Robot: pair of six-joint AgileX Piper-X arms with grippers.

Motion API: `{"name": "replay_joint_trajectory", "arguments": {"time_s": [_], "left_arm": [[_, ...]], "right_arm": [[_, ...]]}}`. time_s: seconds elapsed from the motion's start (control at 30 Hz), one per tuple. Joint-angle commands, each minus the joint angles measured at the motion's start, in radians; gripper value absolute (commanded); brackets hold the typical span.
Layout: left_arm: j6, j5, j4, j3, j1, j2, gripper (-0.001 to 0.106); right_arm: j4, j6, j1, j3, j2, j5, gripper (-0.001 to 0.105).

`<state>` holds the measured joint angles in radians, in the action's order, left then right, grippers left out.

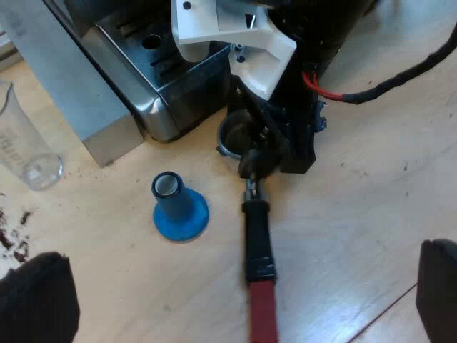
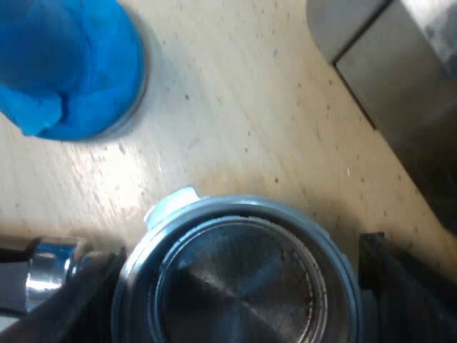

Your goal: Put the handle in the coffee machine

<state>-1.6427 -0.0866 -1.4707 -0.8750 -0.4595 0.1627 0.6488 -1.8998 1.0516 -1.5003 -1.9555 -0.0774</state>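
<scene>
The wooden tabletop (image 1: 357,179) carries everything here. The espresso machine (image 1: 143,78) stands on it, with its steel drip tray and lower front corner in the left wrist view. The same steel body (image 2: 400,93) edges into the right wrist view.

The right end effector (image 2: 235,286) is down at the machine's base, over the round end of the metal holder (image 1: 232,136). Its black fingers (image 2: 78,307) sit against the basket rim on two opposite sides, closed onto it. One finger is beside the chrome neck where the handle starts, and the other is on the far side.

The left end effector (image 1: 237,293) hangs above the tabletop with its fingers (image 1: 36,304) spread wide apart and nothing between them.

The metal holder lies loose and flat on the tabletop, not locked into the machine. Its basket is just beside the machine's lower front corner. Its dark handle runs away from the machine and ends in red below the left end effector. Seen from above, the basket (image 2: 235,286) is open side up, with bare metal inside.

The blue tamper (image 1: 178,211) stands on its wide base near the basket without touching it. Its blue body (image 2: 64,64) also shows near the rim in the right wrist view. The measuring glass (image 1: 25,150) stands clear of the machine's side. Dark coffee crumbs (image 1: 14,239) are scattered on the wood near the glass.
</scene>
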Motion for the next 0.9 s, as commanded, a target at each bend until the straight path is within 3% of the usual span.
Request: {"name": "replay_joint_trajectory", "arguments": {"time_s": [0.03, 0.13, 0.37, 0.53, 0.73, 0.9], "left_arm": [[0.067, -0.016, 0.010, -0.001, -0.003, 0.007, 0.098], [0.112, -0.056, 0.010, -0.001, -0.003, 0.029, 0.098], [0.124, -0.109, 0.013, -0.001, -0.003, 0.108, 0.098], [0.204, -0.246, 0.048, -0.001, -0.003, 0.166, 0.098], [0.204, -0.246, 0.123, 0.012, -0.003, 0.185, 0.098], [0.204, -0.253, 0.193, 0.093, -0.003, 0.188, 0.098]], "right_arm": [[0.091, 0.042, -0.003, -0.002, 0.048, 0.029, 0.000], [0.129, 0.083, -0.003, -0.002, 0.078, 0.077, 0.000], [0.199, 0.154, -0.003, -0.002, 0.154, 0.126, 0.000], [0.234, 0.177, -0.003, -0.002, 0.217, 0.156, 0.000], [0.286, 0.195, -0.003, -0.002, 0.294, 0.210, 0.000], [0.349, 0.216, -0.003, -0.002, 0.350, 0.227, 0.000]]}}
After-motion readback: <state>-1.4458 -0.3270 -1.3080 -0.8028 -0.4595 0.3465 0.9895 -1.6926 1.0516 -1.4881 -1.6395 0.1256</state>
